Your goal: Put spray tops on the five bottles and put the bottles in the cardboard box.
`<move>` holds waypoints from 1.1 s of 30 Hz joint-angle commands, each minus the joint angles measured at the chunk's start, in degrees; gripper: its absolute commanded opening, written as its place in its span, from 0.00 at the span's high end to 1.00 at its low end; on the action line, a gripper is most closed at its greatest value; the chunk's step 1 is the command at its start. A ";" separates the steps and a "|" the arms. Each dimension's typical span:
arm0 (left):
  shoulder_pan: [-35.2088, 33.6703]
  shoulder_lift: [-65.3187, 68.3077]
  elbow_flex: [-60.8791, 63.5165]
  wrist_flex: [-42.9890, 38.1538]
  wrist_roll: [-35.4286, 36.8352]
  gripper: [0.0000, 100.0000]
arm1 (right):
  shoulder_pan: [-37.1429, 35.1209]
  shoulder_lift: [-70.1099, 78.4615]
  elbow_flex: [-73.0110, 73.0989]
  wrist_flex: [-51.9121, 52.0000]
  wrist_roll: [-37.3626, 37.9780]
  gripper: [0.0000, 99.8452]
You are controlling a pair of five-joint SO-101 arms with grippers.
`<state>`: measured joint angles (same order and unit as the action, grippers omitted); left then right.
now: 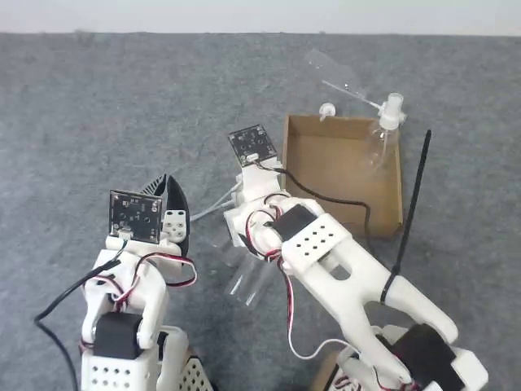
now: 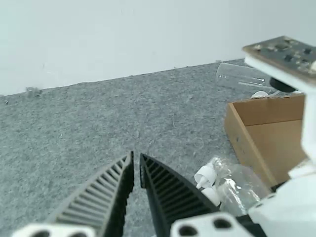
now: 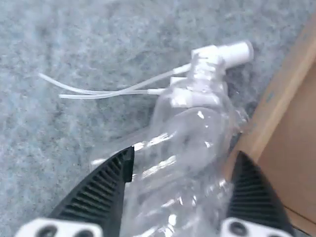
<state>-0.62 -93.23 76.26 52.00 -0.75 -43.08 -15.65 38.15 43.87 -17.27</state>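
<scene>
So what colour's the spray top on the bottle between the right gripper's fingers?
White spray top on the clear plastic bottle; right wrist view.

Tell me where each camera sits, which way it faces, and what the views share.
High view: fixed above, looking down on the table; left arm and right arm show beside the cardboard box.
Left wrist view: on the left arm, facing across the table to the wall; the shut left gripper shows.
Right wrist view: on the right arm, looking down; the open right gripper has a clear bottle between its fingers.
All three show the box.
</scene>
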 commanded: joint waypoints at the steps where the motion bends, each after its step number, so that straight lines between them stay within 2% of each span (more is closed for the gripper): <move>1: -0.18 -0.88 -0.13 -1.67 -0.09 0.99 | -0.13 -1.19 -7.12 4.62 0.70 0.72; 5: -0.09 -0.88 -0.13 -1.67 -0.09 0.99 | -0.31 -6.20 -14.59 15.16 0.53 0.72; 13: -0.26 -0.88 -0.13 -1.67 -0.09 0.99 | 2.59 -19.65 -21.89 26.33 1.14 0.72; 19: 0.00 -0.88 -0.13 -1.67 -0.09 0.99 | 11.82 -30.90 -19.69 35.47 7.12 0.74; 22: 0.00 -0.88 -0.04 -1.67 -0.09 0.99 | 17.71 -37.05 -15.12 37.58 10.90 0.83; 27: -0.09 -0.88 0.22 -2.11 -0.09 0.99 | 29.32 -48.57 -1.58 37.32 22.59 1.00; 33: 0.00 -0.62 1.54 -3.87 -0.09 0.99 | 41.89 -62.90 14.33 37.14 27.96 0.99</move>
<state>-0.53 -93.23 78.11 50.51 -0.75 -6.51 -71.82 47.91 81.14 8.40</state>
